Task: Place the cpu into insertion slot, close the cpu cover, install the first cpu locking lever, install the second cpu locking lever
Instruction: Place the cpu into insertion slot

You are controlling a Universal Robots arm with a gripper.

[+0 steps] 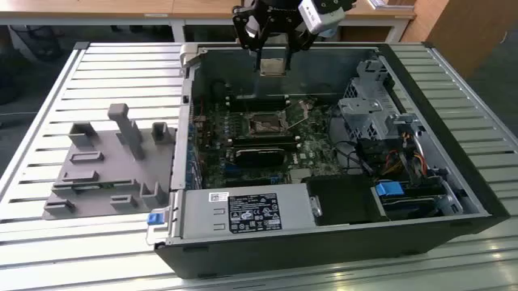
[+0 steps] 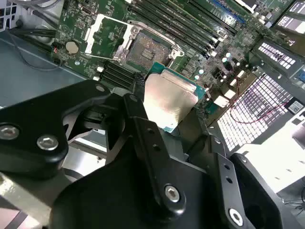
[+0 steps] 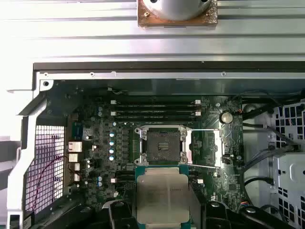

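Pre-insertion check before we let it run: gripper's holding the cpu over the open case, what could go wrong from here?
1. The gripper holds the cpu by its edges, well above the insertion slot; a slip could drop it skewed onto the slot.
2. The cpu cover lies open right beside the slot; the gripper might catch it descending.

An open black computer case [image 1: 340, 251] lies on a slatted metal table [image 1: 121, 66]. Beside the case, on the exterior view's left, rests a grey moulded fixture [image 1: 105, 163]. Inside the case sit a labelled power supply [image 1: 242, 213], a metal drive cage [image 1: 368, 115] toward the exterior view's right, long black memory slots [image 3: 155, 110] and a coin battery [image 3: 226, 117].
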